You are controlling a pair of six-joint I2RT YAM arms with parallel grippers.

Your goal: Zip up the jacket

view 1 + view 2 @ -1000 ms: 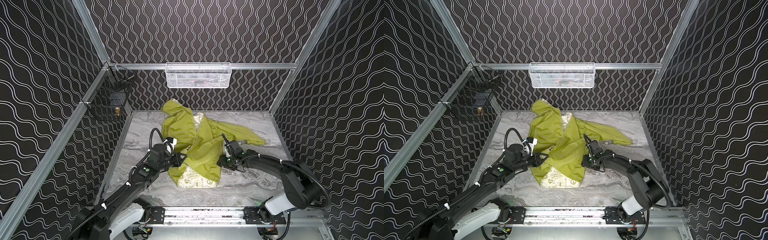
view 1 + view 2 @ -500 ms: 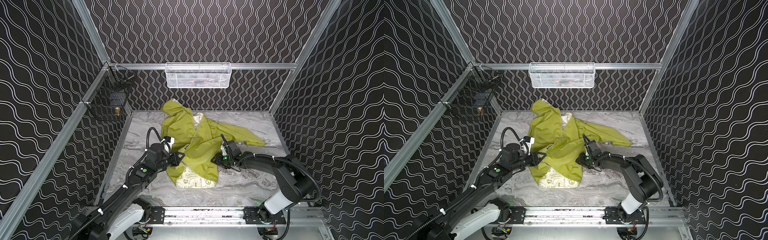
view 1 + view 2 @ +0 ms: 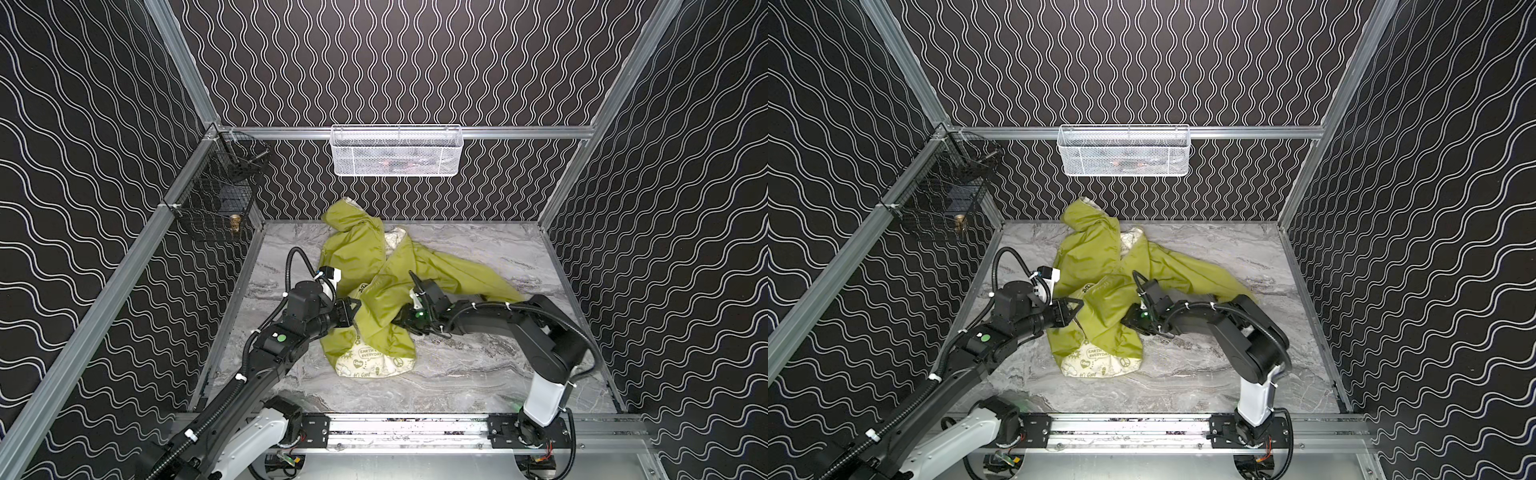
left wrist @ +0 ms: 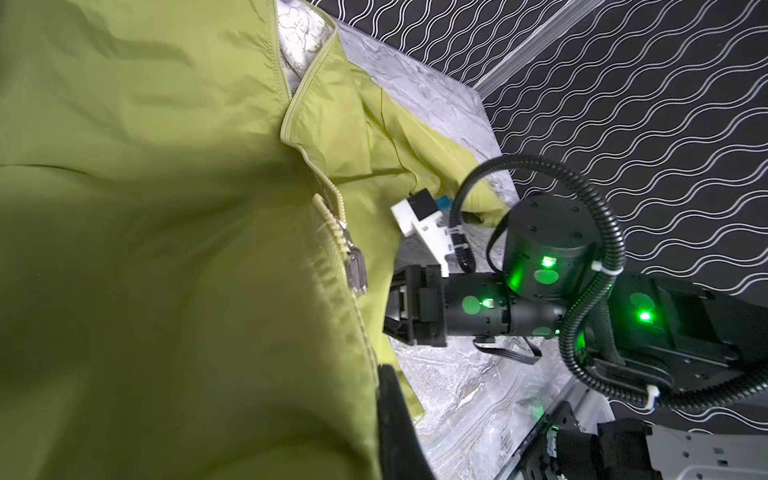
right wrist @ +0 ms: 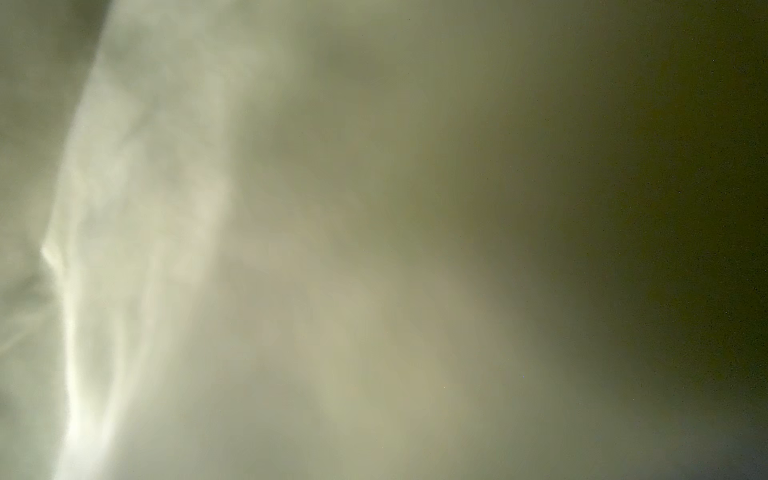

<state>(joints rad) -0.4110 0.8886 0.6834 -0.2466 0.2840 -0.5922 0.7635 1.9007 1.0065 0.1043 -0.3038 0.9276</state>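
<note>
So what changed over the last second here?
The right gripper slid leftward across the table and pushed into the front of the jacket, bunching the cloth toward the middle. The fabric hides its fingertips, so a new hold cannot be confirmed. The left gripper shifted slightly left, still clamped on the jacket's edge. The far half of the jacket lies as before, and the zipper is still undone.

Lime-green hooded jacket point(image 3: 353, 253), crumpled on the marble table point(image 3: 478, 374)
Hood lies farthest back, one sleeve point(image 3: 478, 284) trails right, and the near hem is turned over, showing cream lining point(image 3: 365, 365) printed with lettering; the left wrist view shows the pale zipper point(image 4: 332, 220) and slider point(image 4: 357, 270), upper front edges gaping apart
</note>
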